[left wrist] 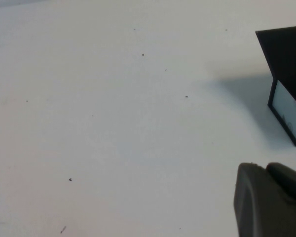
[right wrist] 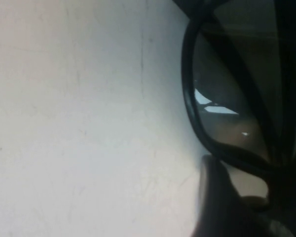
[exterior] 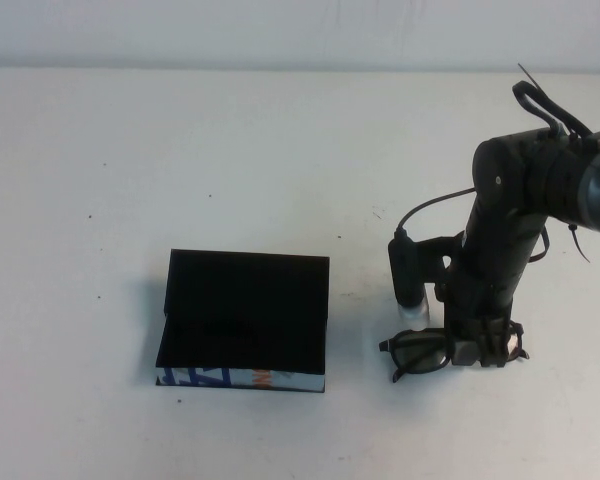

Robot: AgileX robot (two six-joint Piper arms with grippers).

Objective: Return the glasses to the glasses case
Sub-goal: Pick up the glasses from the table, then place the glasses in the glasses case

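The glasses [exterior: 418, 353], dark and thick-rimmed, lie on the white table to the right of the glasses case. My right gripper [exterior: 477, 352] points down on their right half and is mostly open around the frame, low at the table. In the right wrist view one lens and its rim [right wrist: 190, 98] show at the upper right, just beyond the gripper [right wrist: 251, 197]. The glasses case [exterior: 242, 340] is a black box, its lid open and its white printed edge toward me. My left gripper [left wrist: 266, 168] looks shut and empty over bare table, with a corner of the case [left wrist: 288, 74] beside it. The left arm is outside the high view.
The right arm [exterior: 510, 220] rises from the glasses toward the back right, with a black cable and a silver-tipped camera [exterior: 410, 290] hanging beside it. White table [exterior: 180, 150] lies all round the case.
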